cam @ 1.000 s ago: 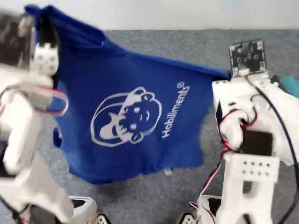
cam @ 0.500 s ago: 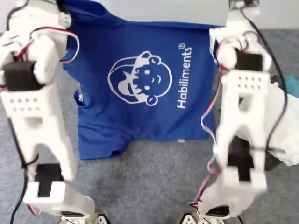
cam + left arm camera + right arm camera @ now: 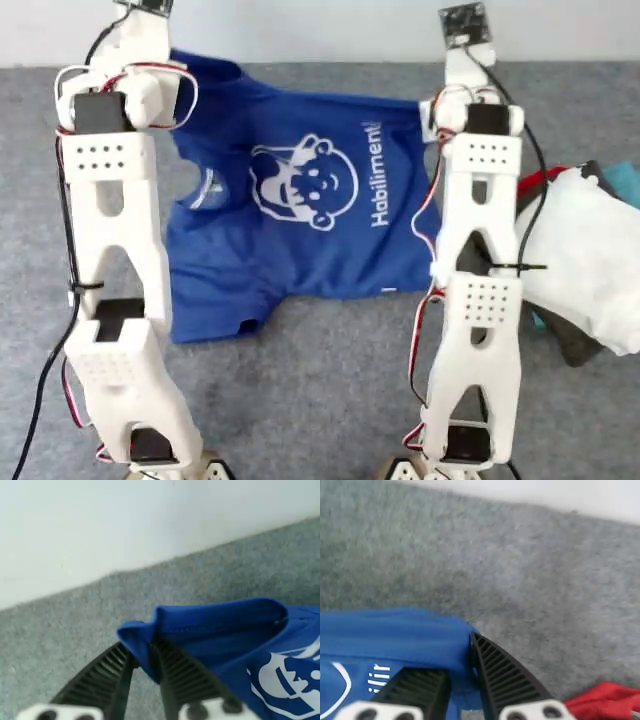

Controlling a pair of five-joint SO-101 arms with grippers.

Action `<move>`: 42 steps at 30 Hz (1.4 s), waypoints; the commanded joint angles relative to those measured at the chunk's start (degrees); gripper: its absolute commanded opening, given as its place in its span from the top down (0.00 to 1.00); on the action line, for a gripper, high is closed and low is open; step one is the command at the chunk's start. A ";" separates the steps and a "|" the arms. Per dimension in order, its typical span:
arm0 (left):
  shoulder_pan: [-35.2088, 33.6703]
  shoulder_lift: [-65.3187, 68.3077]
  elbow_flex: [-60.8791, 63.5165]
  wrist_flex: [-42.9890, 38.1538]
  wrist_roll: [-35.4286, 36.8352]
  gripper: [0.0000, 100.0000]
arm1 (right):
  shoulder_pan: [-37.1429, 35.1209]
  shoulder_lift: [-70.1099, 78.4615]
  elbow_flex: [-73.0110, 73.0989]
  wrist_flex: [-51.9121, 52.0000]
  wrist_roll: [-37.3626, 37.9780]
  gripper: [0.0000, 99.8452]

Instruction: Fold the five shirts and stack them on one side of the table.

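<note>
High view: my left gripper and right gripper each pinch the blue shirt, flat, unfolded; garment heap at three o'clock, nothing stacked

blue shirt: soft matt cloth | table: rough grey felt-like cover | arms: smooth white plastic | left tool, right tool: black ribbed matt plastic | white garment: matt cloth

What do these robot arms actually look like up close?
The left arm and right arm are blocky white plastic dotted with small holes, with black motors at joints and thin red and black cables. The fingers are black and ribbed.
</note>
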 commanded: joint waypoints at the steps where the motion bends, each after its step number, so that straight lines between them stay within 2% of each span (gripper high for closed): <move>1: -1.76 -0.26 -0.84 -0.09 -0.44 0.99 | -1.01 2.07 -10.29 6.11 0.97 0.99; 4: -1.76 -1.85 -2.59 6.33 -0.44 0.99 | -1.63 2.68 -16.53 16.40 0.97 0.99; 8: -1.32 -4.13 -5.67 20.75 -0.53 0.99 | -1.27 0.66 -16.88 28.35 1.23 0.99; 10: -1.49 -4.40 -6.20 27.60 -0.53 0.99 | -0.48 -0.31 -15.82 29.41 1.23 0.99; 11: -1.76 -4.75 -5.32 28.57 -0.44 0.99 | 0.13 -0.57 -15.82 29.23 0.97 0.99; 16: -3.52 -7.65 6.29 28.22 -0.35 0.99 | 1.36 -6.20 -8.44 29.58 0.88 0.99; 21: -3.43 -11.16 18.95 27.96 -0.53 0.99 | 1.36 -19.30 16.44 29.41 1.23 0.99; 25: -3.60 -11.87 22.37 27.96 -1.93 0.99 | 1.63 -26.59 37.63 26.42 2.29 0.99; 28: -3.60 -11.52 24.57 28.04 -3.43 0.99 | 3.12 -29.23 48.00 23.43 2.37 0.99; 42: -3.60 -12.04 38.37 27.96 -3.78 0.99 | 3.12 -31.25 63.82 15.96 2.37 0.98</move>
